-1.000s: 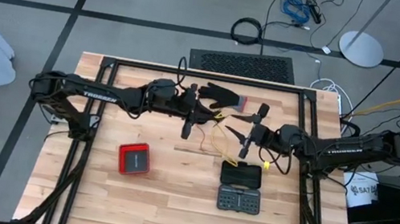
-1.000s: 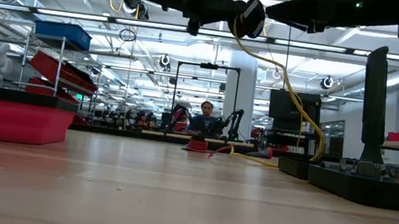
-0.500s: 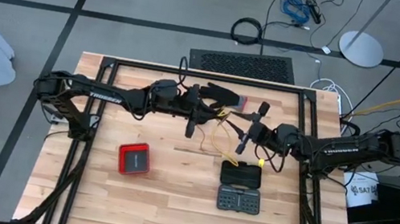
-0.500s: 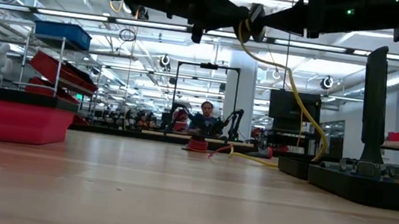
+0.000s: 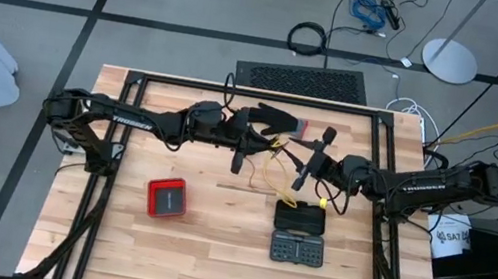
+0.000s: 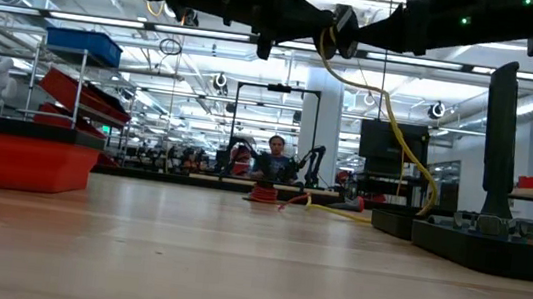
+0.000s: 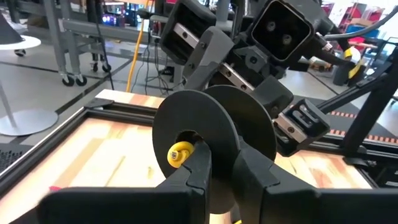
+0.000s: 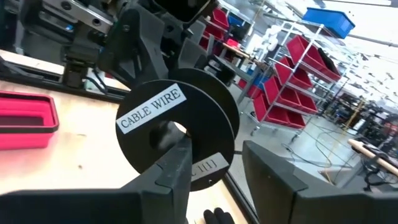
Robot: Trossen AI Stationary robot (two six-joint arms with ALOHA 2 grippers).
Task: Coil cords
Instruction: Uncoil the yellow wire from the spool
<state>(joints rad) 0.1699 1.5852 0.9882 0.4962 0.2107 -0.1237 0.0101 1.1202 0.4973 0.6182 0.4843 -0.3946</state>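
A black spool point(image 8: 177, 130) labelled "CABLE WIRE" hangs high over the table's middle point(image 6: 339, 27). My left gripper point(image 7: 224, 177) is shut on it. A yellow cord point(image 6: 390, 123) runs from the spool down to the table, and its loose loops point(image 5: 271, 172) lie beside the tool case. The cord's yellow end point(image 7: 180, 153) shows in the hub hole. My right gripper point(image 8: 214, 165) faces the spool from the table's right side, partly open. One of its fingers point(image 8: 177, 163) stands in front of the labelled flange. My left gripper pinches the spool between its two fingers at the flange point(image 7: 205, 134), just beside the hub hole. The fingers come level from the table's left. The spool stands on edge, lifted clear of the table, with the cord hanging slack below it. My right gripper: I cannot tell whether its finger touches the labelled flange.
A red box point(image 5: 166, 197) lies near left. A black tool case point(image 5: 299, 232) lies near right of the cord loops. A black glove with a red cuff point(image 5: 278, 119) lies at the far middle. Black frame rails point(image 5: 257, 93) border the wooden table.
My two grippers have drawn slightly closer together above the table's middle, and my right wrist has turned a little. The spool stays aloft in my left gripper. The cord hangs as before.
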